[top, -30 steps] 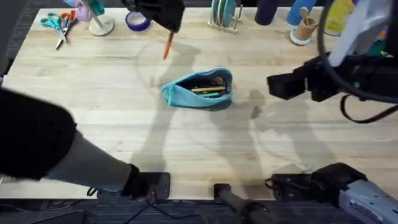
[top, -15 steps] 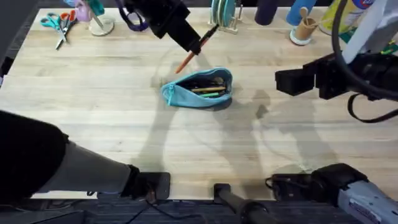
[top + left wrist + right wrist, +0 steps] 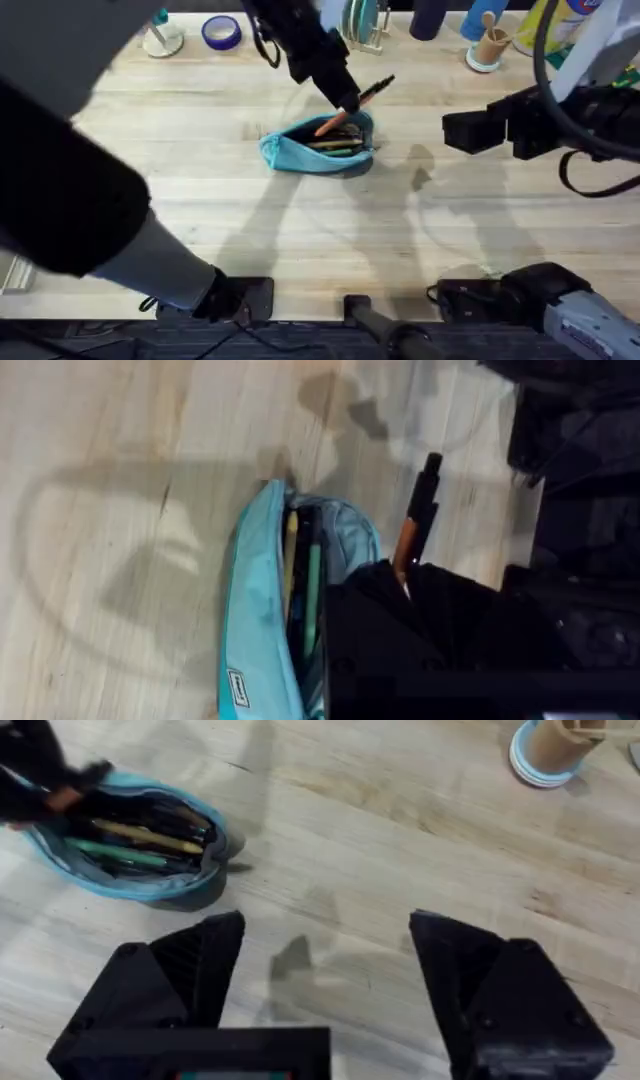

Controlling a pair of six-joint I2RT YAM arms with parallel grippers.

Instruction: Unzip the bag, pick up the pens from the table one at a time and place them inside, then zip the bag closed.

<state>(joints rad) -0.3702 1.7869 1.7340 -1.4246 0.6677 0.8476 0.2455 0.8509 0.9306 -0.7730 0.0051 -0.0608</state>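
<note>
The left arm's upper part rises close under the overhead camera as a large dark and grey blur that hides the near-left part of the table [image 3: 200, 190]. Beyond that blur, a roll of blue tape [image 3: 221, 32] sits at the far edge, left of the bag.

The bag [image 3: 318, 143] lies open on its side on the table, roughly mid-table, with the yellow pen [image 3: 150, 837] and the green pen [image 3: 115, 852] lying lengthwise inside it. Their tips are hard to make out among the dark contents.

The left gripper [image 3: 345, 98] reaches in from the far side and hangs just over the bag's opening, angled down toward it. It is clamped on the orange pen [image 3: 352, 106], which slants with its orange end dipping into the bag's mouth and its black end sticking up to the right. In the left wrist view the gripper's dark body covers the pen's lower half and one end of the bag.

Well to the right of the bag, the right gripper [image 3: 325, 975] hovers above bare table, angled down and pointed toward the bag, fingers spread wide with nothing between them. A wooden cup [image 3: 570, 742] stands beyond it.
</note>
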